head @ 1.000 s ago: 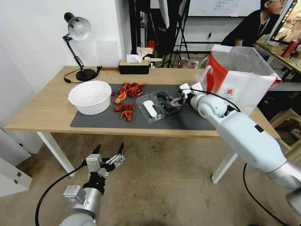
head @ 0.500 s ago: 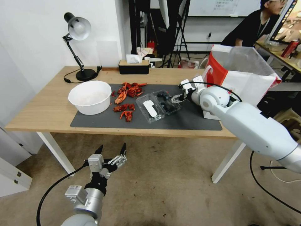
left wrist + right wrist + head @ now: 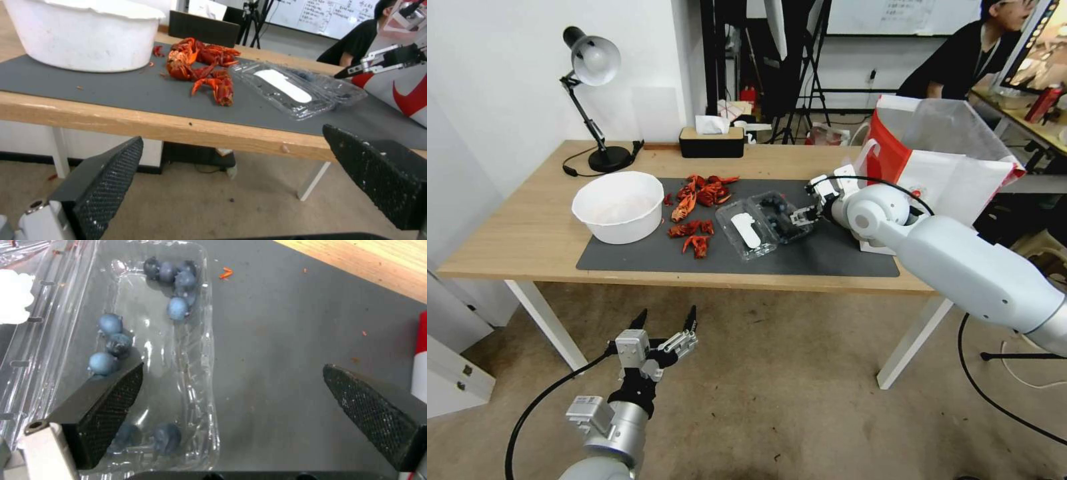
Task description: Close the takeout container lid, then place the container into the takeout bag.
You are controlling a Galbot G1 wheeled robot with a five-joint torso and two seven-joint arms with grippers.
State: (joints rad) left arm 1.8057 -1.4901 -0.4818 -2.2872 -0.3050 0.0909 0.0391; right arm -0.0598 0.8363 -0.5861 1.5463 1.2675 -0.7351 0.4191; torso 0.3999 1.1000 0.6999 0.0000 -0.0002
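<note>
Right gripper [image 3: 798, 215] is down over the grey mat [image 3: 827, 257], fingers spread wide with nothing between them. In the right wrist view one finger [image 3: 104, 403] sits above the blueberry tray and the other [image 3: 373, 410] hangs over bare mat, so the spread straddles the tray's outer rim; whether either finger touches the plastic I can't tell.

The takeout container [image 3: 766, 222] lies open and flat in the middle of the mat, about halfway between the bench's front and back edges. Blueberries [image 3: 178, 308] are scattered loose in the half nearer the right gripper. The lid [image 3: 746, 231], white sticker up, lies folded back on the side toward the crayfish shells [image 3: 697, 200]. Beyond the shells the white bowl [image 3: 619, 205] stands on the mat's left end.

The takeout bag [image 3: 940, 173] stands upright at the bench's right end, mouth open, just behind the right arm.

Left gripper [image 3: 664, 333] hangs low in front of the bench's front edge, over the floor, fingers apart and empty.
</note>
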